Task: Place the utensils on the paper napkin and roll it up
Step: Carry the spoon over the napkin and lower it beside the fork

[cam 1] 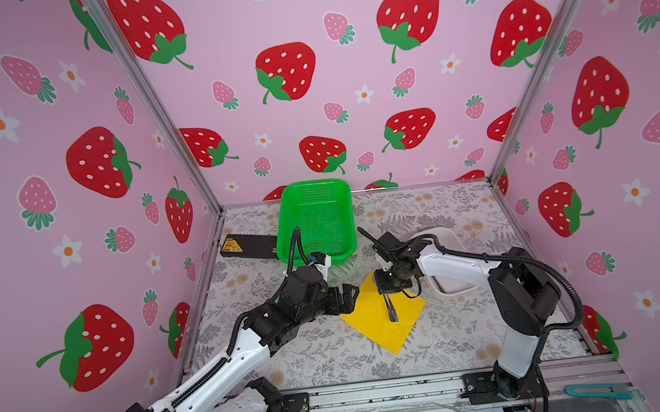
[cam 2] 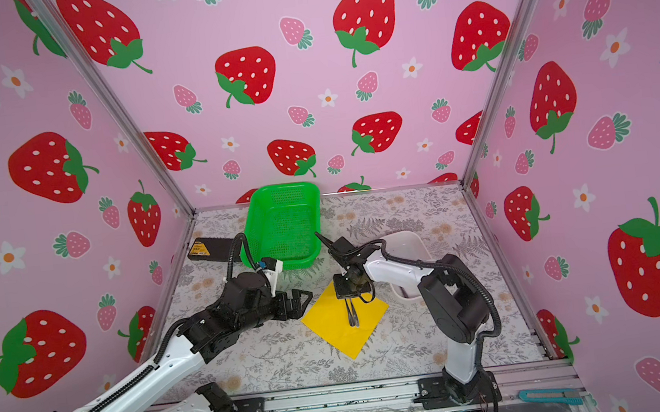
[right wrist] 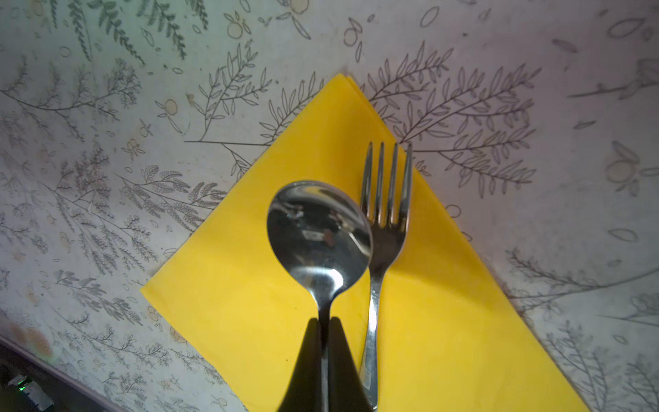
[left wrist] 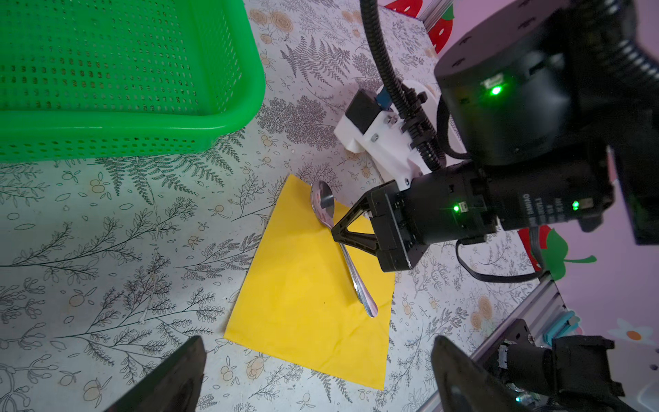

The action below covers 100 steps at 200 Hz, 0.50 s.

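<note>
Utensils (cam 1: pixel 390 309): two by count, one spoon (right wrist: pixel 319 232) and one fork (right wrist: pixel 387 221), side by side with handles near parallel, in the lower centre of both top views. Both over the paper napkin (right wrist: pixel 445 303). One napkin only, yellow, turned corner-up like a diamond on the table (cam 1: pixel 439 346). Fork flat on the sheet, four tines reaching its edge. Spoon just beside it, bowl facing up; cannot tell whether resting on the paper or raised just off it.

Two grippers. Right gripper (right wrist: pixel 324 321): jaws clenched on the spoon, pinching the thin handle just below the bowl in the right wrist view. Left gripper (left wrist: pixel 317 342): jaws spread wide, grasping nothing, at the napkin's left edge in both top views.

Two containers. Green basket (cam 1: pixel 313 184), one, upper centre of the table in both top views, behind the napkin and apart from it; shows only its own perforated floor. White dish (cam 2: pixel 413 239), one, right of centre, largely covered by the right arm; contents not to be made out.

One black box (cam 1: pixel 247 247), left of the basket, along the table's left border.
</note>
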Available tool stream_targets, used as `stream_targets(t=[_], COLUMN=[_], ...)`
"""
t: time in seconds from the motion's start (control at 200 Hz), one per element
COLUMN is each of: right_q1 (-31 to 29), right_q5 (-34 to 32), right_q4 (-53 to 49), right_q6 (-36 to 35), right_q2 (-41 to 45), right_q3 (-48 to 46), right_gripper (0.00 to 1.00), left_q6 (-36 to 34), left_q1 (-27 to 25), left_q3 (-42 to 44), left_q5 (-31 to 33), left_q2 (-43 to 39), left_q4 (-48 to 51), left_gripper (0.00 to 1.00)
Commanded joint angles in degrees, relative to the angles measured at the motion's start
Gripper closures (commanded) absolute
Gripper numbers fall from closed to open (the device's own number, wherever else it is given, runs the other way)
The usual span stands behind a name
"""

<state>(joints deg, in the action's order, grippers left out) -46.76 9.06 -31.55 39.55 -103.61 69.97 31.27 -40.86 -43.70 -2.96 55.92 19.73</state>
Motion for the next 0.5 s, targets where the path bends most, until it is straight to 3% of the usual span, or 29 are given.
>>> stream_targets(t=[0.0,0.495], right_q1=[-0.34,-0.41], right_q5=[0.07,0.08], right_q4=[1.49,2.35], right_q6=[2.55,2.47], right_q2=[-1.54,-4.46], right_q3=[-0.45,-0.28], right_gripper=[0.94,0.93], left_q6=[-0.51,-0.42], left_q1=[0.21,0.25], left_q3=[0.41,0.48], left_q5=[1.2,1.38], left_q2=[-0.52,-0.21], left_q4=[0.94,0.62], left_gripper=[0.0,0.0])
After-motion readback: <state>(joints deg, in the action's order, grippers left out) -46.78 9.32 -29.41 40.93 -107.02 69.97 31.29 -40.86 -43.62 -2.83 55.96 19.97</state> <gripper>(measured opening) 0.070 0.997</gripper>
